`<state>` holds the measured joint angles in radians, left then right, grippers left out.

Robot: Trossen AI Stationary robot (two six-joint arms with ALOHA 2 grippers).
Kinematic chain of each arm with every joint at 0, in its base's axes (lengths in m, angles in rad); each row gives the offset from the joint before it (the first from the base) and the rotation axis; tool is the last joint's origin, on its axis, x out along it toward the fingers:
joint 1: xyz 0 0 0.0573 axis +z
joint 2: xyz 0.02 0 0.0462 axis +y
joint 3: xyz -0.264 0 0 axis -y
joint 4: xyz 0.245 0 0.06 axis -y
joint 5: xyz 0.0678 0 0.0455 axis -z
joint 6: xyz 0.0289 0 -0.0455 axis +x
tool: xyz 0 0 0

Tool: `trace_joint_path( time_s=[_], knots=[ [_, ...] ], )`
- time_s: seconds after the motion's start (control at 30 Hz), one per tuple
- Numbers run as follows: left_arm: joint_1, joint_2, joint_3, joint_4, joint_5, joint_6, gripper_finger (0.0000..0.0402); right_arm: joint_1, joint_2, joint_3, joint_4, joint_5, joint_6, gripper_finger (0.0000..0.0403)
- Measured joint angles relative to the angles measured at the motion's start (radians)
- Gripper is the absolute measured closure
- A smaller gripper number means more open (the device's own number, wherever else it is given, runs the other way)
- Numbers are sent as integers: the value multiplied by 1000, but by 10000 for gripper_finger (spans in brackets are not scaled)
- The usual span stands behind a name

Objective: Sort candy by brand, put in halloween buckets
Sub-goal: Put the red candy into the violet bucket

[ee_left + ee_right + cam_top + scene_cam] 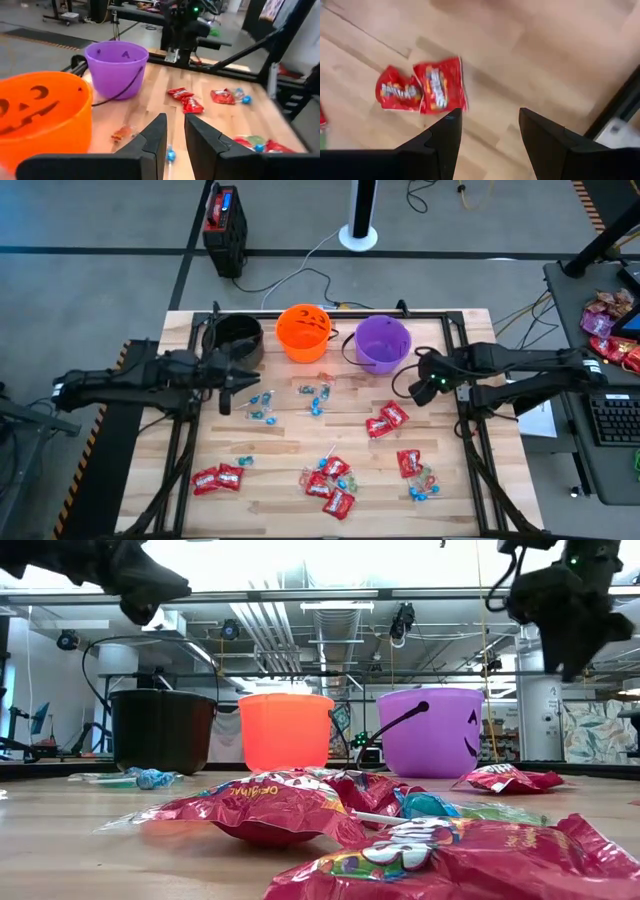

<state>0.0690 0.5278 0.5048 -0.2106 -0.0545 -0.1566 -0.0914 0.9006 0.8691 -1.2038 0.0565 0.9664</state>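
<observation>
Left gripper: beside the black bucket, fingers narrowly parted, holding nothing
Right gripper: partly open, empty, near the purple bucket
Candy: scattered over the worktop, buckets along its far edge
Key relation: two red packets lie side by side just ahead of and below the right gripper, the nearer arm

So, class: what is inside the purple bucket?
From above, the purple bucket shows only bare purple floor, no candy. Part of its inside near the wall is shaded, so a small piece there cannot be ruled out.
</observation>
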Motion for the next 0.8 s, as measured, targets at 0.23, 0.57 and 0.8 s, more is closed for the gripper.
trace_joint_path(
  time_s=[0.23,0.57,0.8],
  knots=[
    [1,108,48,-12,-145,-6,349,32,37,-70,108,-47,-21,213],
    [0,215,62,35,-158,-62,349,231,320,-98,336,4,-152,213],
    [0,233,58,62,-160,-62,349,257,477,-98,411,29,-172,213]
  ],
)
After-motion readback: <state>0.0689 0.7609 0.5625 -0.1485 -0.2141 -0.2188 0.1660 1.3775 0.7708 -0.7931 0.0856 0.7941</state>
